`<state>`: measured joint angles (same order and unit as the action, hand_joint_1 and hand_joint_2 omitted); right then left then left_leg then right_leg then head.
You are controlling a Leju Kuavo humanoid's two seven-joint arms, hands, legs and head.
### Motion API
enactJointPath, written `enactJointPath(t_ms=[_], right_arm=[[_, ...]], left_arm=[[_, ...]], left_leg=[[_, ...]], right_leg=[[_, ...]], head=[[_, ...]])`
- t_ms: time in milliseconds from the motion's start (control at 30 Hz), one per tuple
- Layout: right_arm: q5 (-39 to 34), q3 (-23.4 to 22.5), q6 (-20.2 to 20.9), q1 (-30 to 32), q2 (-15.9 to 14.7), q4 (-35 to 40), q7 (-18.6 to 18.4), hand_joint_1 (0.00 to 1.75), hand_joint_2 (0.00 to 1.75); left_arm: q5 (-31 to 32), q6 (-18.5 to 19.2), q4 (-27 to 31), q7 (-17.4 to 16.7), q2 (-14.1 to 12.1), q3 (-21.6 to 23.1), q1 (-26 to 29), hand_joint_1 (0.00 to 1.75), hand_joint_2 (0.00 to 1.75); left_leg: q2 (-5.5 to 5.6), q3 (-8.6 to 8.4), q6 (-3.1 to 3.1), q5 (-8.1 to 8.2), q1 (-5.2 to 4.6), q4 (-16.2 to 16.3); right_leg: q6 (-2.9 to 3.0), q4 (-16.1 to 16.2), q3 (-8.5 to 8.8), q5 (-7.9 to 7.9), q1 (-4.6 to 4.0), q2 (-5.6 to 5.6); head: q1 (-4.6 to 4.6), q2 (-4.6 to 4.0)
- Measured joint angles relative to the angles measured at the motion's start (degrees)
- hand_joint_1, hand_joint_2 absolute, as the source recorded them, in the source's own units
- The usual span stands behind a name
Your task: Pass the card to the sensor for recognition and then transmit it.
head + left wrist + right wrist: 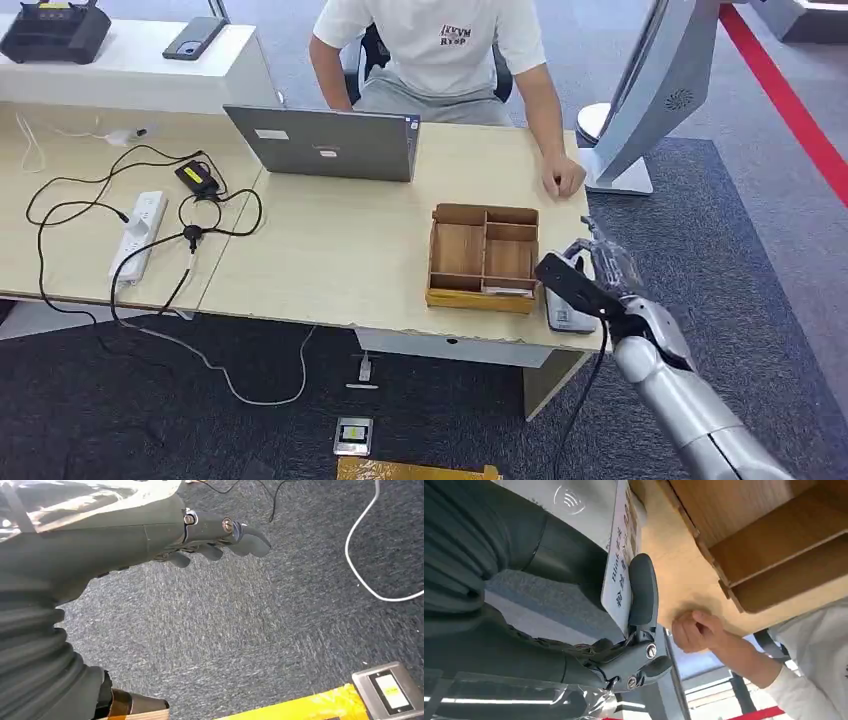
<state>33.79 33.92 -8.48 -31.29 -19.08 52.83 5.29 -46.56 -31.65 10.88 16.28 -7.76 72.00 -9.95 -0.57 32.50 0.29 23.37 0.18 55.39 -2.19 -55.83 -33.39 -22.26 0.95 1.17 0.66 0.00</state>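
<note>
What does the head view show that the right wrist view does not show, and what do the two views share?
The head view alone shows the laptop, the power strip with its black cables, and the whole wooden tray.

The right wrist view alone shows the contactless symbol on the grey sensor and the printed white card that the right hand holds, its thumb lying along the card.

Both show the right hand, the sensor, part of the tray, the tabletop and the person's hand resting on it.
</note>
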Motion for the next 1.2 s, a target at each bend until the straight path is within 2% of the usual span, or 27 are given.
enactJointPath(t_ms=[600, 867, 1200], right_arm=[[-0.88, 2.36, 0.15, 1.65, 0.66, -0.63, -0.59, 1.75, 1.75], [-4.64, 0.87, -0.83, 1.21, 0.04, -3.54, 0.24, 1.75, 1.75], [-5.42, -1.01, -1.95, 0.59, -1.05, -6.99, 0.77, 1.75, 1.75]], left_arm=[[-0.11, 0.11, 0.00, -0.55, -0.09, -0.02, 0.00, 0.00, 1.75], [-0.57, 0.11, 0.00, -0.87, -0.17, -0.11, 0.00, 0.00, 1.75], [-0.74, 0.11, 0.00, -0.90, -0.20, -0.24, 0.00, 0.00, 1.75]], left_leg=[[0.00, 0.00, 0.00, 0.00, 0.00, 0.00], [0.00, 0.00, 0.00, 0.00, -0.01, 0.00], [0.00, 0.00, 0.00, 0.00, -0.01, 0.00]], right_leg=[[0.00, 0.00, -0.01, 0.00, 0.00, 0.00], [0.00, 0.00, 0.00, 0.00, 0.01, 0.00], [0.00, 0.00, -0.01, 0.00, 0.00, 0.00]], head=[[0.00, 0.00], [0.00, 0.00], [0.00, 0.00]])
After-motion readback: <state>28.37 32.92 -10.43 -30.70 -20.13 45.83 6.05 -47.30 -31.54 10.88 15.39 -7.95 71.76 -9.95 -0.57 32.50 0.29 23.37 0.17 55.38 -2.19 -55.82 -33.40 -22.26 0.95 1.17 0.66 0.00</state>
